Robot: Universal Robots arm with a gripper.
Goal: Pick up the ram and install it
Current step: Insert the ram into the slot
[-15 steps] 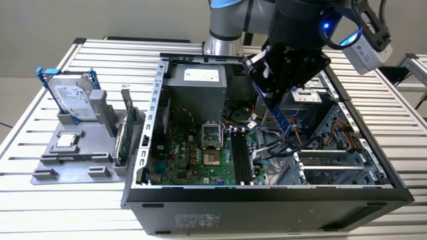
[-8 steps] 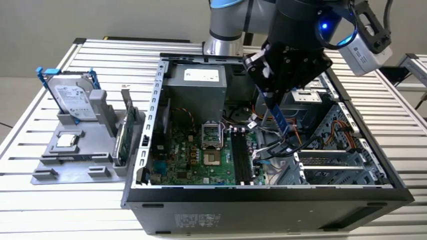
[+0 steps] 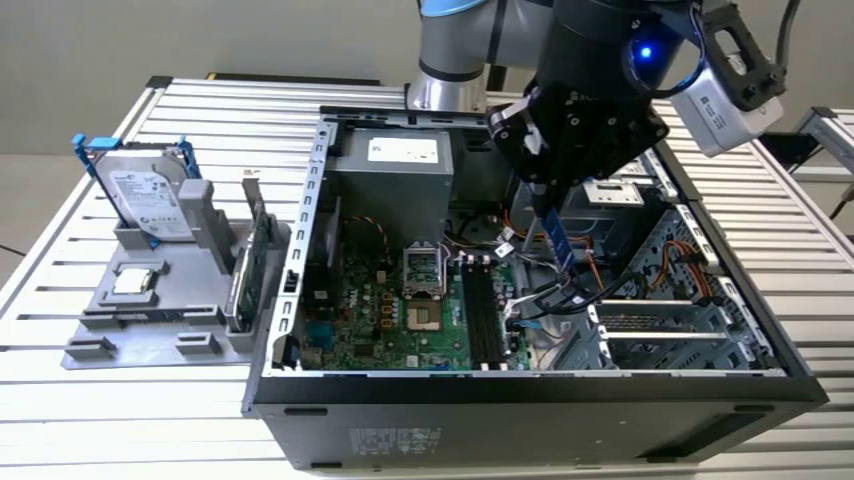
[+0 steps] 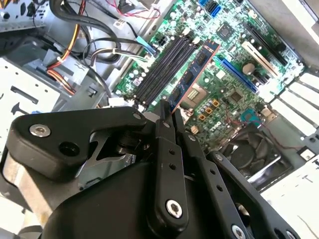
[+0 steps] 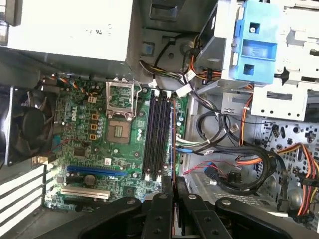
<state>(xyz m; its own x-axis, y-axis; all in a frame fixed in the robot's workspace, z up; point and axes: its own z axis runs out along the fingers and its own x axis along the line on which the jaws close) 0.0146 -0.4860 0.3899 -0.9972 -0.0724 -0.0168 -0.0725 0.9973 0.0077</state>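
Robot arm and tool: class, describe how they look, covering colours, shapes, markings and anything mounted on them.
The silver-grey tubular arm has a blue band and ends in a bulky black wrist housing with a small glowing blue light. A white-and-grey boxy camera is mounted beside it. The matte black tool has flat linked bars joined by round silver pins.

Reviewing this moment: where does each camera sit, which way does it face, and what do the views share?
Exterior view: off the arm, raised, looking down into the open computer case on the slatted table; shows the arm and the gripper holding the ram.
First wrist view: at the wrist, facing down onto the motherboard; the gripper shows in front.
Second wrist view: at the wrist, looking obliquely along the gripper toward the ram and memory slots.
Shared: both wrist views see gripper, motherboard and memory slots.
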